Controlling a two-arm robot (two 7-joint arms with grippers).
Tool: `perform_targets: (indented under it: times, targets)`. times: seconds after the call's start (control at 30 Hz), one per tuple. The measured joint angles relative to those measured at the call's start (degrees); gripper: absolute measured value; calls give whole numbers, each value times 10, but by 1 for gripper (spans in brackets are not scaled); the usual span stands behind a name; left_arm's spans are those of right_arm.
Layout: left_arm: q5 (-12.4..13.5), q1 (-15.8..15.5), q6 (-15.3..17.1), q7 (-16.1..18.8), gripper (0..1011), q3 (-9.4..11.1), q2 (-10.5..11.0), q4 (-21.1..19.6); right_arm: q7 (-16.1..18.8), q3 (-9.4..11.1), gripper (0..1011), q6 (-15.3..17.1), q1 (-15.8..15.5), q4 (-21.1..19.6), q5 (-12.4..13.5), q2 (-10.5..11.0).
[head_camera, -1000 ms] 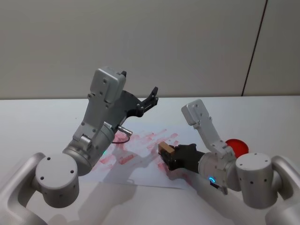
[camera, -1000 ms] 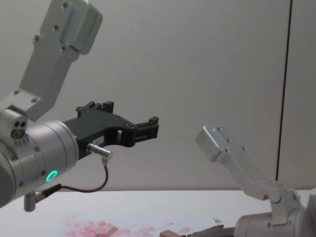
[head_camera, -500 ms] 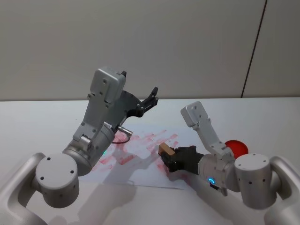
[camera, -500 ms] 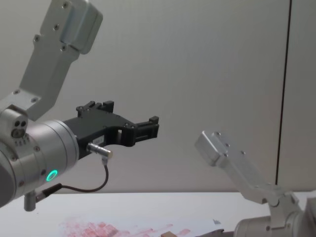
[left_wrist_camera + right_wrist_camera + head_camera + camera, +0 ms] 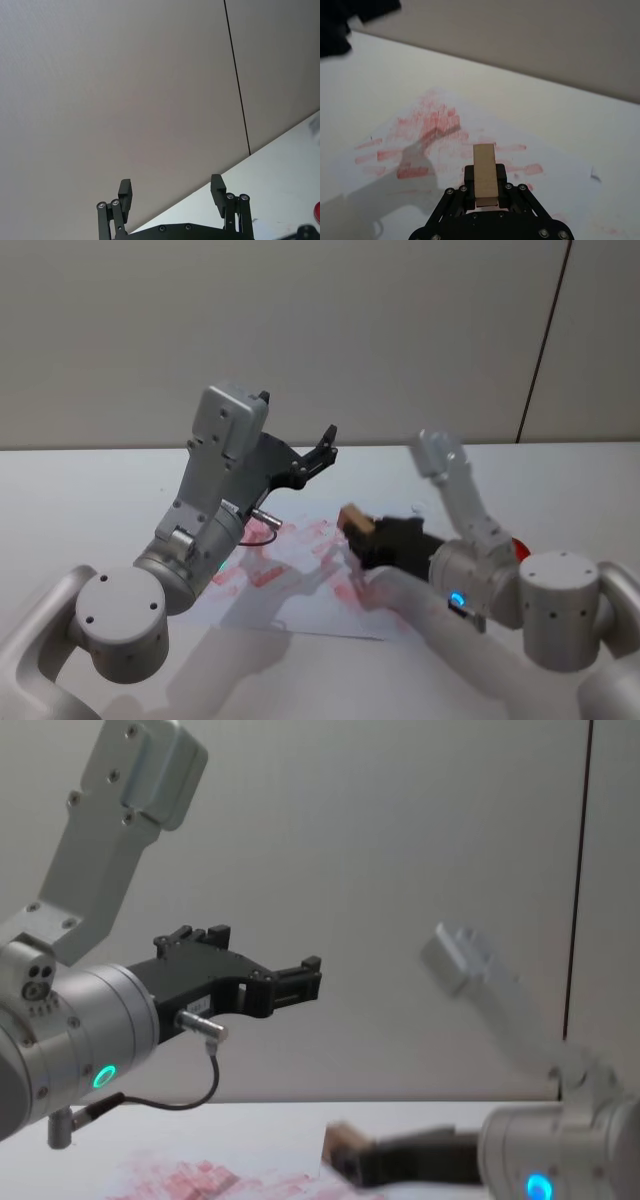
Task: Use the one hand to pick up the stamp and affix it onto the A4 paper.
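While the A4 paper (image 5: 290,585) lies flat on the white table (image 5: 80,500), the left gripper (image 5: 326,450) hangs raised over it, fingers spread wide. The right gripper (image 5: 485,186) clamps the stamp (image 5: 485,170) over the paper's right part.

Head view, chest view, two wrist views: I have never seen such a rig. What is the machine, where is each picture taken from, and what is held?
This is a two-armed robot at a white table. The head view looks down from above; the chest view looks across from lower down; each wrist view looks out past one arm's claw. The left gripper hangs open and empty in the air. The right gripper is shut on the stamp, a small wooden block, held over the A4 paper, a white sheet covered with red prints.
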Motion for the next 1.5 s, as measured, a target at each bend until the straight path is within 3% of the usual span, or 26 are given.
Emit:
perform_targets:
  times: [0.3, 0.73, 1.17, 1.5]
  targets:
    - [0, 0, 0, 0, 1002, 0, 0, 0, -25, 28, 220, -13, -12, -57, 36, 23]
    - [0, 0, 0, 0, 1001, 0, 0, 0, -65, 84, 220, 18, -58, -122, 69, 95]
    - [0, 0, 0, 0, 1002, 0, 0, 0, -66, 108, 220, 53, -83, -126, 67, 135]
    - [0, 0, 0, 0, 1001, 0, 0, 0, -50, 107, 220, 64, -79, -106, 46, 142]
